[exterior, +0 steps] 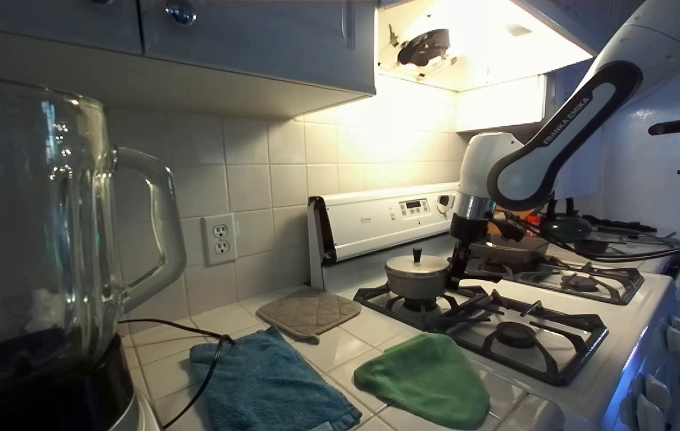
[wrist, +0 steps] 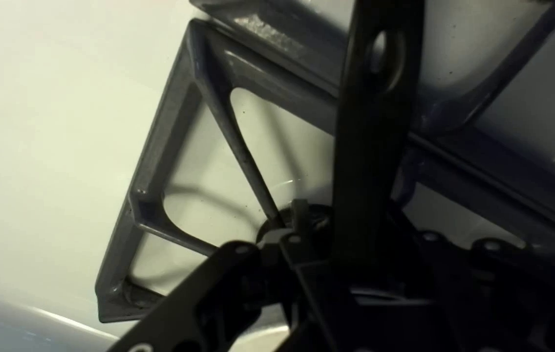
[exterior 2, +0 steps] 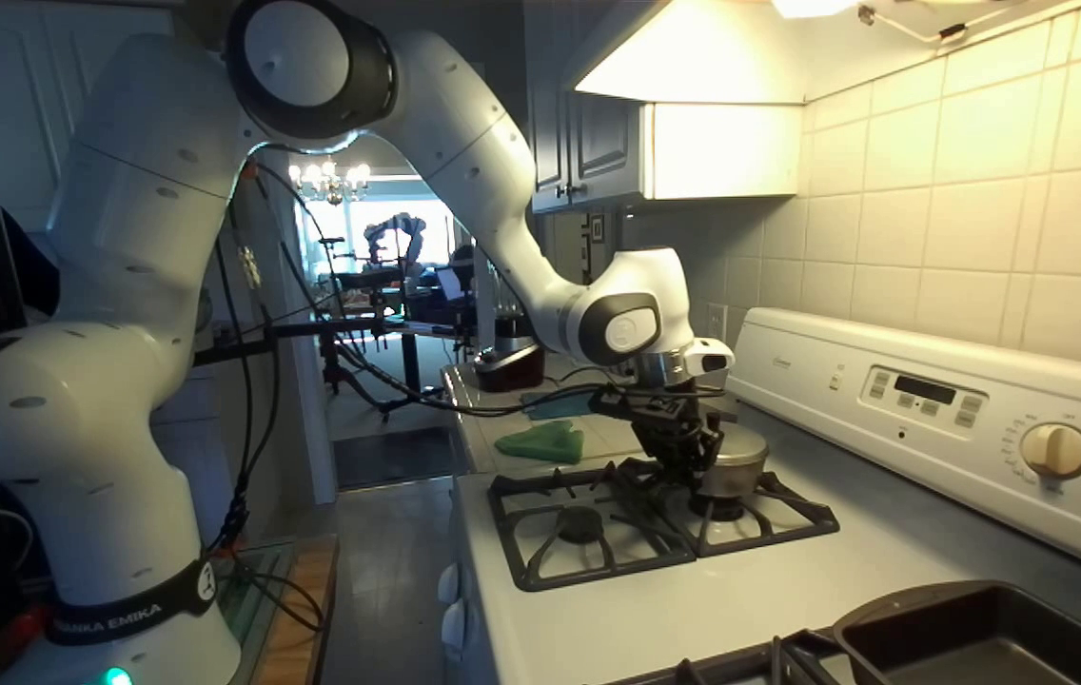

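1. The gripper [wrist: 350, 215] points down above the white gas stove [exterior 2: 750, 599], just beside a lidded saucepan [exterior: 416, 286].
2. In the wrist view, the saucepan's black handle [wrist: 375, 127], pierced by an oval hole, runs between the fingers [wrist: 300, 215].
3. The jaws stand neither wide apart nor fully together, one to each side of that handle. The area is dark, and I cannot tell whether they press on it.
4. The saucepan stands upright on a black burner grate [exterior: 585, 354], over the burner nearer the stove's back panel [exterior 2: 826, 376]. A pale metal lid [exterior: 431, 265] with a black knob [exterior: 417, 255] sits on its rim.
5. Toward the stove's front edge, a second burner [exterior: 515, 334] shows under the adjoining grate bars.
6. In an exterior view, a dark rectangular baking pan [exterior 2: 940, 630] rests over the stove's other pair of burners, well apart from the gripper.
7. On the tiled surface [exterior: 346, 347] next to the stove lie a grayish quilted pot holder [exterior: 310, 311], a green cloth [exterior: 427, 380] near the stove's side, and a blue towel [exterior: 274, 383] with a black cord [exterior: 226, 339] across its edge.
8. A blender [exterior: 46, 269] with a glass jug stands near the blue towel, and a white power outlet [exterior: 219, 239] is set in the tiled wall.
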Controlling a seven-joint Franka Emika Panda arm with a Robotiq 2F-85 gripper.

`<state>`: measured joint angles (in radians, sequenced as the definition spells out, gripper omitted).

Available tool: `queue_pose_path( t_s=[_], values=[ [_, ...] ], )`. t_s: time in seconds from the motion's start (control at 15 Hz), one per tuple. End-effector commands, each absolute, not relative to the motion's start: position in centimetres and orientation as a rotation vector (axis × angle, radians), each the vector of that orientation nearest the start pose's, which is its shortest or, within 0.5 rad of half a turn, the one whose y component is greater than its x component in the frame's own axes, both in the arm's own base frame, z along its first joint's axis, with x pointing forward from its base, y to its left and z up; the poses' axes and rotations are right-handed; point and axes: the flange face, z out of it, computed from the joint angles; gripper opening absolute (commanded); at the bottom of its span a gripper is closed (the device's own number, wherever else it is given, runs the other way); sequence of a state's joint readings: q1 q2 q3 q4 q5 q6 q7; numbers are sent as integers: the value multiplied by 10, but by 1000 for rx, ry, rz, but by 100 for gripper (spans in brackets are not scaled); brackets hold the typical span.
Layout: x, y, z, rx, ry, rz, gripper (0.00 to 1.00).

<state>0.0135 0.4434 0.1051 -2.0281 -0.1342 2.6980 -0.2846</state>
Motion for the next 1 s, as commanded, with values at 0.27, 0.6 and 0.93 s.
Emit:
queue_pose_path(
  t_s=[0.27, 0.6, 0.93],
  values=[
    [620, 41, 262, -2989, -1094, -339, 13],
    [616, 25, 262, -2836, -1332, -273, 13],
    [609, 10, 266, -2693, -1532, -211, 13]
  ],
)
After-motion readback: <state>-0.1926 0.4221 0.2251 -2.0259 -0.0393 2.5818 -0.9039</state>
